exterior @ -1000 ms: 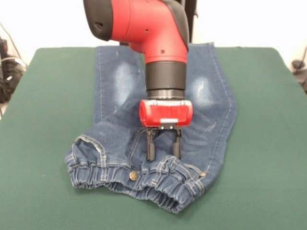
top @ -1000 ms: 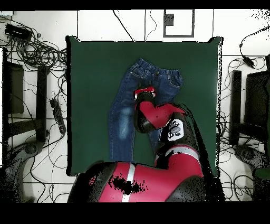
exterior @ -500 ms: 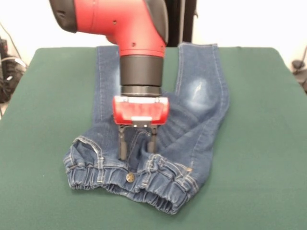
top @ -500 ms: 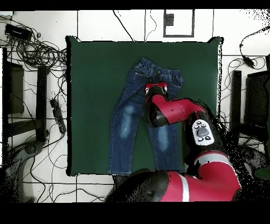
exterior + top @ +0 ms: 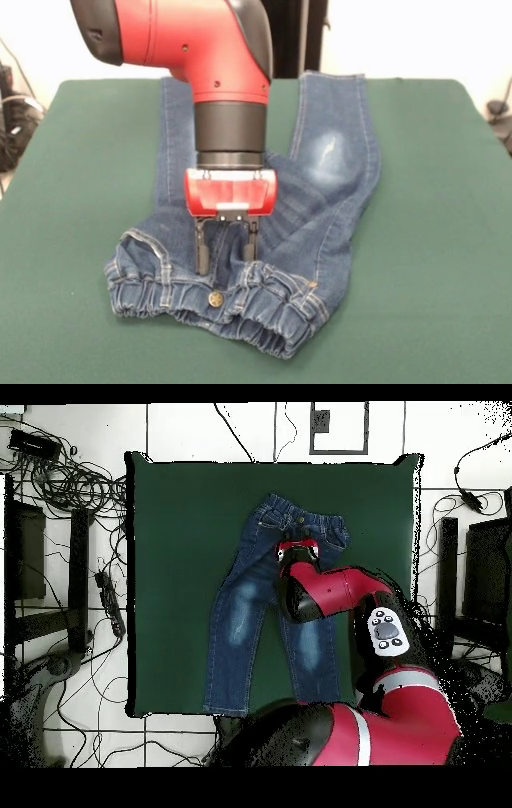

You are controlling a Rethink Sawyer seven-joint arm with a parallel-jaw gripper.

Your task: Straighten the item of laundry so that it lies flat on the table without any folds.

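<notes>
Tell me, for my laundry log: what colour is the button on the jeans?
Brassy gold, on the blue jeans; the button shows best in the front view.

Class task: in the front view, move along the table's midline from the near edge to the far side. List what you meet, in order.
Bare green table → gathered waistband → gripper → jeans' legs reaching the far edge.

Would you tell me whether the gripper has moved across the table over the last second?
Yes. In the front view the gripper has shifted toward the picture's left against the table, still over the jeans.
</notes>
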